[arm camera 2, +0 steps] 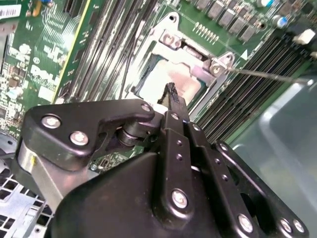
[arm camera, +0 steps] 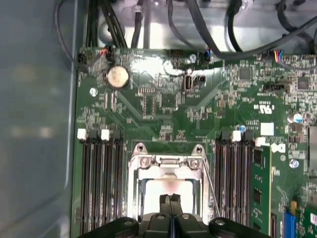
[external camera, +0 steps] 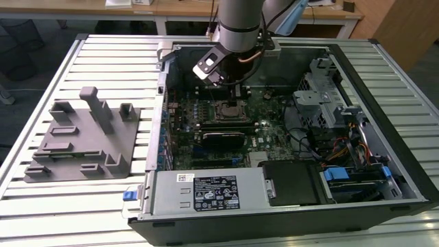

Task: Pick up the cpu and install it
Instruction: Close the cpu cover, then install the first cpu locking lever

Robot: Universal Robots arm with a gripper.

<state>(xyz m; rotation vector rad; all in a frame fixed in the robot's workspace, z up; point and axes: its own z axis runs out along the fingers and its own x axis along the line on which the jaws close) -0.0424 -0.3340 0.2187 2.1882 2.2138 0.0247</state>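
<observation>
The cpu (arm camera: 153,191) is a pale, shiny square lying flat inside the metal-framed socket (arm camera: 134,168) on the green motherboard. It also shows in the second wrist view as the cpu (arm camera 2: 158,77) within the socket frame (arm camera 2: 171,39). My gripper (arm camera: 171,199) is directly over the chip, its two black fingers pressed together with nothing between them. In the second wrist view the gripper (arm camera 2: 171,90) has its tip at or just above the chip's top; I cannot tell whether it touches. In the exterior view the gripper (external camera: 238,95) hangs inside the open computer case above the socket (external camera: 230,109).
Memory slots (arm camera: 99,183) flank the socket on both sides, and a thin socket lever (arm camera 2: 267,74) sticks out beside it. A grey fixture block (external camera: 82,136) stands on the slatted table at the exterior view's left. The power supply (external camera: 205,193) and drive cage (external camera: 322,98) take up part of the case.
</observation>
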